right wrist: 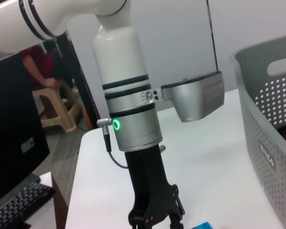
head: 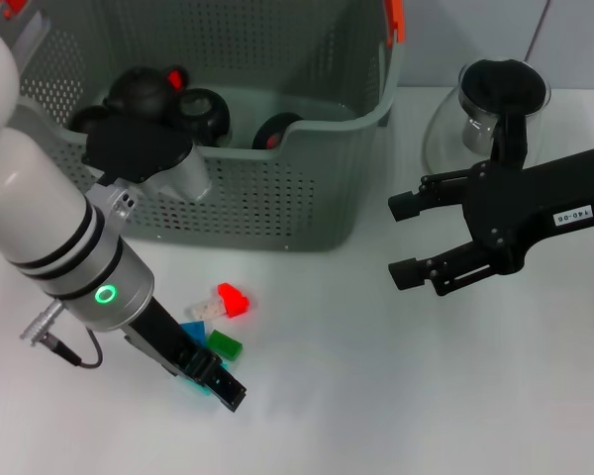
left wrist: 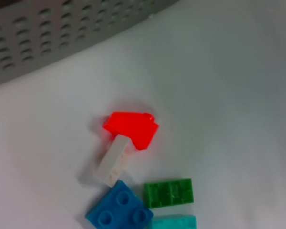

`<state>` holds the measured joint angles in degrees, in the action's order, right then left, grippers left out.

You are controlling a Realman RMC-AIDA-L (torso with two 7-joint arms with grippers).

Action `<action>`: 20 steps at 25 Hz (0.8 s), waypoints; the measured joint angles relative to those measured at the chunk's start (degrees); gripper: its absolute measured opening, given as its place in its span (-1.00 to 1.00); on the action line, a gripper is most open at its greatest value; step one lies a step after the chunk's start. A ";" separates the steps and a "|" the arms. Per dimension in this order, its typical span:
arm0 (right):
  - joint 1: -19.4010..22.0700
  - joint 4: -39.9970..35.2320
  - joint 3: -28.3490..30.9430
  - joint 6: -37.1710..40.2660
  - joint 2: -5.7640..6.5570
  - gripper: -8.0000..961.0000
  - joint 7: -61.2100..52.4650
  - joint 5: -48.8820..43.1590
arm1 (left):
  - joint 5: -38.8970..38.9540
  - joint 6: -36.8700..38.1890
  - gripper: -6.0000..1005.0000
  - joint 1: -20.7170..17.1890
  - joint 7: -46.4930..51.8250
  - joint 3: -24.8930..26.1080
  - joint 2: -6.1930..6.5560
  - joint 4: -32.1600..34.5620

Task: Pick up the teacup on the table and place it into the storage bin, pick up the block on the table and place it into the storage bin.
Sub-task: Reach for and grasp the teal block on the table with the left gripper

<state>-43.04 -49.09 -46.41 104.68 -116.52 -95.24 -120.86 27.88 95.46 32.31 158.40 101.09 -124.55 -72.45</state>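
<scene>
Left tool [head: 228,388], open, sits low at small plastic blocks [head: 218,322] for pickup; right tool [head: 408,237] waits open.

A white worktop [right wrist: 219,157] stands before a pale grey wall [right wrist: 181,38], with a wooden stool [right wrist: 55,107] and a black keyboard [right wrist: 16,205] beyond its edge.

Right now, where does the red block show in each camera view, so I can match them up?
Head view: red block lies on the table in front of the storage bin, just beyond the left gripper.
Left wrist view: red block sits mid-picture, touching a white block.
Right wrist view: not in it.
Shared landmark: the storage bin's perforated wall, also.
</scene>
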 joint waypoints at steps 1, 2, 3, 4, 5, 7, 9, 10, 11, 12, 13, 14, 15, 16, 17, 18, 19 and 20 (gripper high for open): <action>-0.08 0.00 -0.09 0.02 0.04 0.96 0.07 0.00 | -0.01 -0.03 0.82 0.02 0.16 0.08 0.04 0.00; -0.21 -0.01 -0.10 0.15 0.09 0.96 0.24 -0.01 | -0.05 -0.06 0.82 0.07 0.43 0.26 0.09 -0.01; -0.33 -0.02 -0.10 0.32 0.14 0.96 0.40 -0.04 | -0.05 -0.11 0.81 0.11 0.60 0.35 0.10 -0.02; -0.43 -0.02 -0.10 0.51 0.21 0.96 0.57 -0.07 | -0.06 -0.22 0.81 0.19 0.90 0.41 0.13 -0.03; -0.52 -0.03 -0.11 0.70 0.29 0.96 0.67 -0.09 | -0.08 -0.30 0.81 0.26 1.16 0.37 0.16 -0.03; -0.70 -0.04 -0.30 0.99 0.49 0.96 0.73 -0.11 | -0.25 -0.56 0.81 0.37 1.61 0.14 0.19 -0.04; -0.83 -0.05 -0.61 1.18 0.63 0.96 0.73 -0.08 | -0.75 -0.82 0.81 0.47 1.80 0.04 0.19 -0.01; -0.92 -0.04 -0.72 1.23 0.67 0.96 0.77 -0.07 | -1.17 -0.97 0.81 0.54 1.86 0.02 0.18 0.04; -1.01 -0.05 -0.78 1.25 0.70 0.96 0.82 -0.07 | -1.75 -1.14 0.81 0.61 1.91 0.02 0.16 0.16; -1.07 -0.05 -0.79 1.26 0.70 0.96 0.87 -0.07 | -2.27 -1.35 0.81 0.64 1.94 0.01 0.10 0.23; -1.12 -0.05 -0.79 1.25 0.70 0.96 0.95 -0.07 | -2.48 -1.43 0.81 0.65 1.94 0.01 0.08 0.26; -1.17 -0.05 -0.79 1.25 0.70 0.96 1.03 -0.08 | -2.81 -1.55 0.81 0.75 1.95 0.00 0.05 0.35; -1.18 -0.05 -0.79 1.23 0.70 0.96 1.07 -0.09 | -2.93 -1.58 0.81 0.79 1.95 -0.01 0.04 0.40; -1.21 -0.04 -0.79 1.21 0.70 0.96 1.09 -0.09 | -2.99 -1.58 0.81 0.86 1.95 -0.01 0.03 0.44; -1.21 -0.04 -0.79 1.21 0.69 0.96 1.08 -0.10 | -2.96 -1.54 0.81 0.92 1.95 -0.10 0.00 0.46; -1.21 -0.05 -0.78 1.20 0.70 0.96 1.08 -0.10 | -2.89 -1.45 0.81 0.99 1.95 -0.28 -0.02 0.48; -1.21 -0.05 -0.76 1.22 0.71 0.96 1.07 -0.10 | -2.77 -1.32 0.81 1.07 1.95 -0.48 -0.05 0.50; -1.21 -0.04 -0.73 1.23 0.74 0.96 1.05 -0.10 | -2.66 -1.25 0.80 1.14 1.95 -0.85 -0.06 0.58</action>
<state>-44.24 -49.13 -47.14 105.91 -115.78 -94.19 -120.96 25.21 94.21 33.45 160.35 100.24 -124.61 -71.87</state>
